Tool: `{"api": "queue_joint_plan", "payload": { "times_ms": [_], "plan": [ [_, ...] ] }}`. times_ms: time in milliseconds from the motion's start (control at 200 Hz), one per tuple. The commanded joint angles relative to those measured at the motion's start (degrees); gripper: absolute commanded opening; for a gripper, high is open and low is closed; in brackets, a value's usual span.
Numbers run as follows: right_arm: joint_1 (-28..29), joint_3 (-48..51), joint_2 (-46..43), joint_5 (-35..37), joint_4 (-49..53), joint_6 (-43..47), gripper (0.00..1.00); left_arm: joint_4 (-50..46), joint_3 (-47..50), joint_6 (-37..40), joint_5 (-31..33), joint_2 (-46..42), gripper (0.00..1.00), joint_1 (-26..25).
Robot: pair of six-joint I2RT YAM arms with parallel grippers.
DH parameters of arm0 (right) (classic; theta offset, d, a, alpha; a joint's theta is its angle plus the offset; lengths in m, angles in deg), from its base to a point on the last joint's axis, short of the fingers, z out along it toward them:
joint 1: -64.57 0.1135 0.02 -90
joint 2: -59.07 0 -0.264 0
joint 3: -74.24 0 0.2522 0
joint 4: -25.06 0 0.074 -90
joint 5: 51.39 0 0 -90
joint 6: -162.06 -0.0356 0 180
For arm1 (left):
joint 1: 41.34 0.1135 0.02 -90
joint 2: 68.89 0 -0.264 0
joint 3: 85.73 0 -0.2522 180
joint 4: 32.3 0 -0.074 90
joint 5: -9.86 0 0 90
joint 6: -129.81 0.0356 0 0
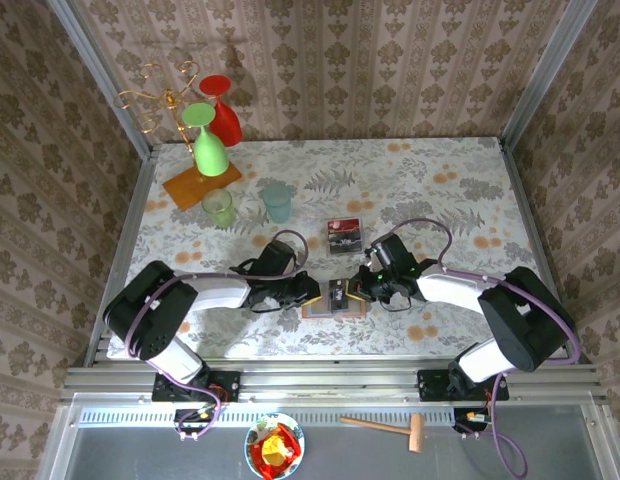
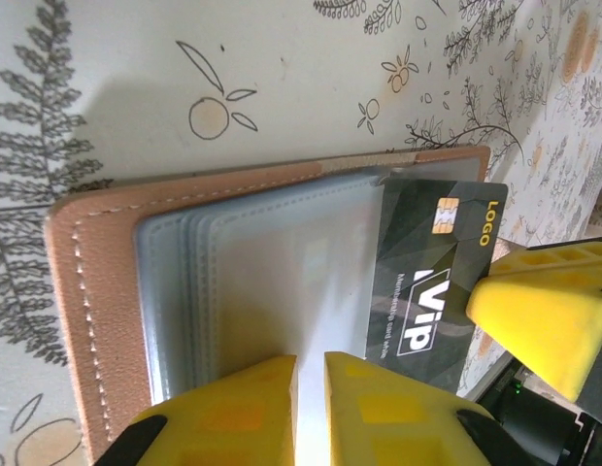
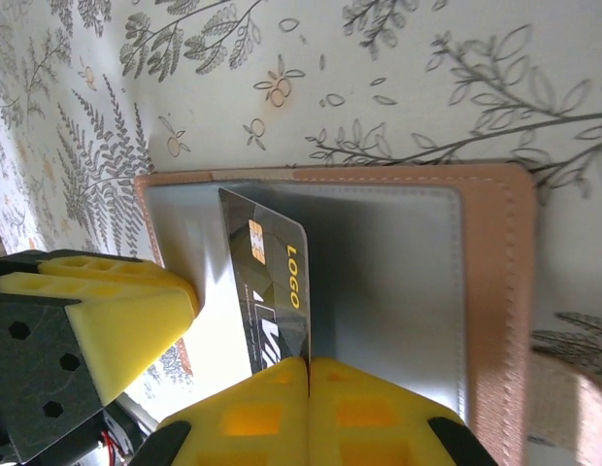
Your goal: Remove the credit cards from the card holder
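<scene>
The salmon-tan card holder (image 1: 320, 311) lies open on the table between my two grippers, its grey-blue pockets (image 2: 243, 282) facing up. My left gripper (image 2: 311, 361) is slightly open over the pocket leaves of the holder (image 3: 490, 291). A black credit card (image 2: 432, 272) with a chip and "VIP" print sticks partly out of a pocket. My right gripper (image 3: 309, 361) is shut on this card's (image 3: 272, 282) edge. In the top view the left gripper (image 1: 318, 292) and right gripper (image 1: 358, 290) meet over the holder. More credit cards (image 1: 344, 236), one with a red band, lie on the table behind it.
At the back left stands a gold glass rack on an orange base (image 1: 202, 187) with a green glass (image 1: 208, 140) and a red glass (image 1: 223, 115). Two small cups (image 1: 219, 207) (image 1: 277, 201) sit nearby. A wooden mallet (image 1: 390, 428) and a bowl (image 1: 274, 447) lie below the table edge.
</scene>
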Motion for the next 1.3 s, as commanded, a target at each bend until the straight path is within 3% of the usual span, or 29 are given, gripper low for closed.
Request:
{"api": "queue_joint_plan", "payload": {
  "times_ms": [0, 655, 860, 1100, 1295],
  "plan": [
    [-0.4, -1.56, -1.32, 2.5, 7.39, 4.03, 0.08, -1.56, 0.98, -1.23, 2.03, -1.36, 0.17, -0.96],
    [-0.4, -7.12, -1.19, 3.5, 15.61, 12.25, 0.08, -0.65, 0.84, -1.98, 2.62, -1.84, 0.18, -1.17],
    [1.02, -7.29, -0.01, 1.94, 13.01, 10.37, 0.1, 0.13, 0.93, -2.4, 2.42, -2.47, 0.19, -1.25],
    [3.16, -7.6, 0.31, 2.6, 12.49, 6.52, 0.2, 0.64, 1.02, -2.29, 1.82, -2.97, 0.2, -1.17],
    [3.55, -6.33, -1.25, 4.29, 12.96, 3.32, 0.19, 1.38, 0.97, -2.07, 1.2, -2.94, 0.2, -1.04]
  ]
}}
